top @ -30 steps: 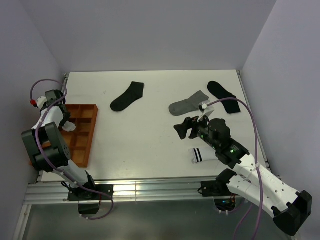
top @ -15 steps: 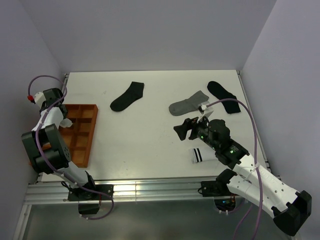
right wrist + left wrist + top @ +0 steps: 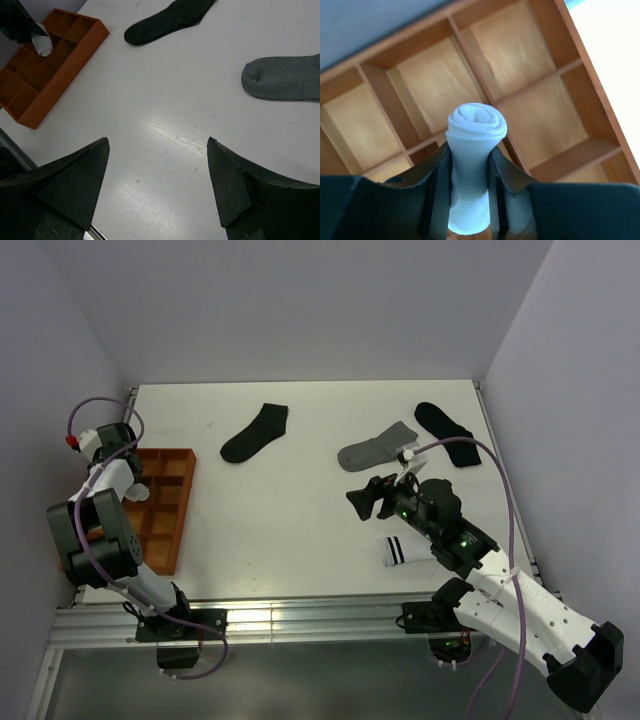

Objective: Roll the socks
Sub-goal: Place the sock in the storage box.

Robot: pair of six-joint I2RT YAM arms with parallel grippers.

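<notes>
A rolled white sock (image 3: 476, 120) stands upright between the fingers of my left gripper (image 3: 469, 152), which is shut on it above the wooden divided tray (image 3: 540, 60). From above, that gripper (image 3: 130, 488) hangs over the tray's far left end (image 3: 170, 510). A flat grey sock (image 3: 377, 448) lies at the back right. A flat white sock with black stripes (image 3: 400, 550) rests near the front right, beside my right arm. My right gripper (image 3: 365, 497) hovers open over bare table, with nothing between its fingers (image 3: 75, 185).
A black sock (image 3: 255, 433) lies flat at the back middle, and another black sock (image 3: 443, 432) at the back right behind the grey one. Walls close in the table on the left, back and right.
My left wrist has shifted slightly over the tray while keeping hold of the rolled white sock. The right arm has not moved.
</notes>
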